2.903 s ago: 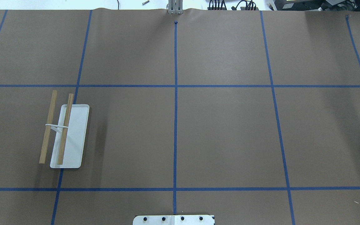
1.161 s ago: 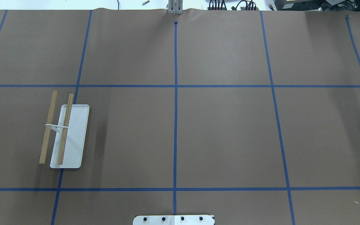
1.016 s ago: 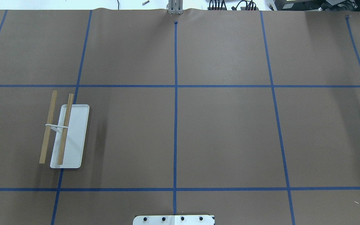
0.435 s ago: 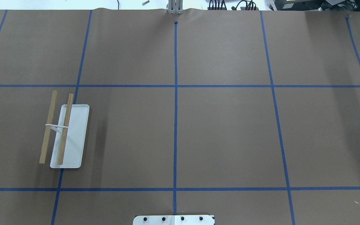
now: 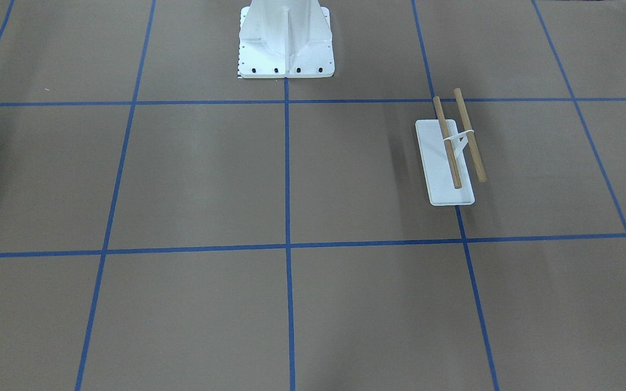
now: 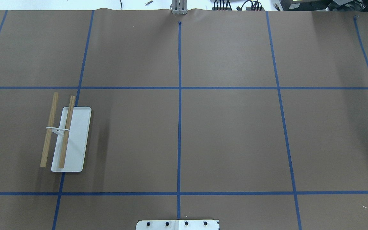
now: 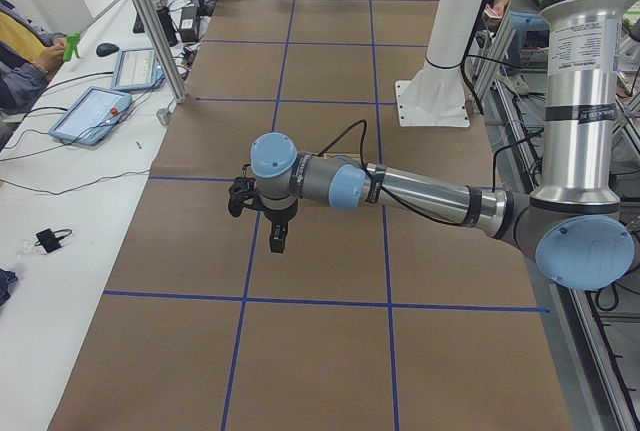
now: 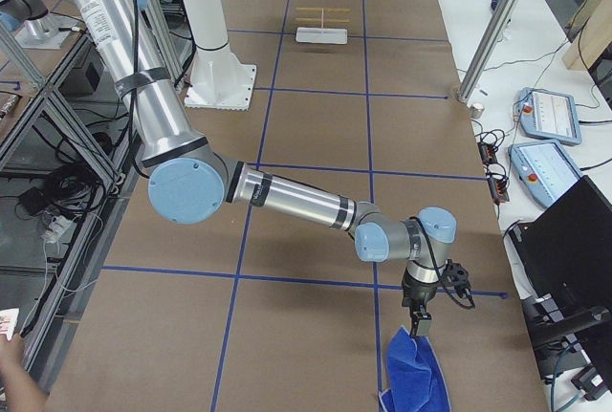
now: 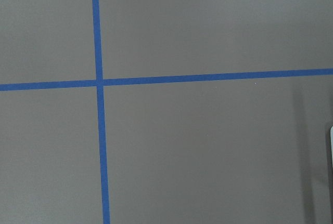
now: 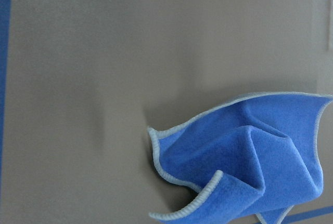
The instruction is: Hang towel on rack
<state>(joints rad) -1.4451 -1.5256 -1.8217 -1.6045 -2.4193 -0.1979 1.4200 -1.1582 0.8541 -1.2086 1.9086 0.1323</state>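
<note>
One towel (image 8: pixel 417 380) sits just under right end effector (image 8: pixel 419 329).

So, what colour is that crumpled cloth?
The towel is bright blue with a pale stitched edge; the right wrist-mounted view shows it best.

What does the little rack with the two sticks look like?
The rack has a flat white rectangular base, a thin white bracket and two parallel light-brown dowels that look wooden. It stands upright on the brown table, on the robot's left side, over a blue tape line. Nothing hangs on it.
</note>
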